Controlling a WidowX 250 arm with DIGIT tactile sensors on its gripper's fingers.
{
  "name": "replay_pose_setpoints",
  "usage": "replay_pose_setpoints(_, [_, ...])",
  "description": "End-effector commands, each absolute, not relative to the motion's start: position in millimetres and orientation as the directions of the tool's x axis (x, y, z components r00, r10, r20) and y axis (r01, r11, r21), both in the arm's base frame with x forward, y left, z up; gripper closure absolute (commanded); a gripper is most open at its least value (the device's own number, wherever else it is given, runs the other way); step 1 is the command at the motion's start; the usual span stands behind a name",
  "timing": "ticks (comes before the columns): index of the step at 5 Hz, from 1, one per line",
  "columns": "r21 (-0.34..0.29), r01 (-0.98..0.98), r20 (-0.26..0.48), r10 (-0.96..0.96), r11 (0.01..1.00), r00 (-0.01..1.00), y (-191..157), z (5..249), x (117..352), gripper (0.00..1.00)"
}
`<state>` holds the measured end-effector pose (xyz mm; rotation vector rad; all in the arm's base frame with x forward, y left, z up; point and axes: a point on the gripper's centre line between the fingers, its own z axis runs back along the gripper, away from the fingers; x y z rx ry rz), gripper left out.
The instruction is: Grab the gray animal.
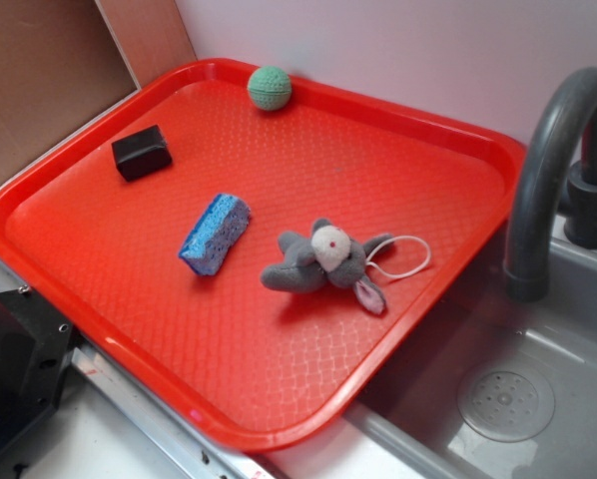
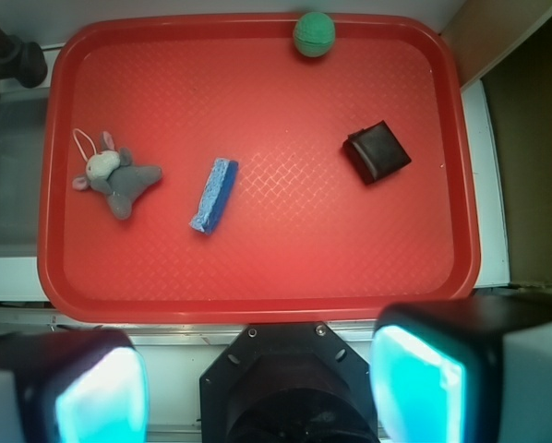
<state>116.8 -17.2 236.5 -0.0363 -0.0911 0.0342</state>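
While our gripper (image 2: 258, 392) hangs high above the near edge of the red tray (image 2: 258, 305), its two fingers stand wide apart with nothing between them; we see their glowing cyan pads (image 2: 414, 388) at the bottom corners of the wrist view, with the black mount between them.

We find the gray plush mouse (image 2: 114, 175) lying on the tray's floor, well apart from the gripper: in the wrist view it sits up and far to the left of the fingers, near the tray's left rim. Its cream face and red nose point up, its pink-lined ears spread out, and its thin white cord loops toward the rim on the sink side. Nothing touches it.

Just beside the mouse, toward the tray's middle, we see a blue sponge (image 1: 216, 233) standing on its long edge. Farther on, a small black block (image 1: 142, 152) rests flat on the tray, and a green knitted ball (image 1: 270, 88) sits against the far rim. All four things lie apart from one another.

Next to the tray, on the mouse's side, we see a gray sink (image 1: 538, 399) with a round drain and a dark curved faucet (image 1: 553, 170) above it.
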Motion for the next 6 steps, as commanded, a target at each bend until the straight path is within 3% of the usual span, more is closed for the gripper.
replay_pose_setpoints(1, [-0.038, -0.033, 0.090, 0.036, 0.999, 0.995, -17, 236, 117, 0.00])
replay_pose_setpoints(2, [-0.053, 0.050, 0.162, -0.041, 0.997, 0.986, -28, 234, 135, 0.00])
replay_pose_setpoints(3, [-0.012, 0.222, 0.207, -0.214, 0.975, 0.955, -44, 237, 142, 0.00])
replay_pose_setpoints(5, [0.046, 0.377, 0.249, -0.377, 0.925, 0.892, -107, 203, 185, 0.00])
replay_pose_setpoints(6, [-0.011, 0.454, 0.273, -0.434, 0.891, 0.859, -129, 185, 210, 0.00])
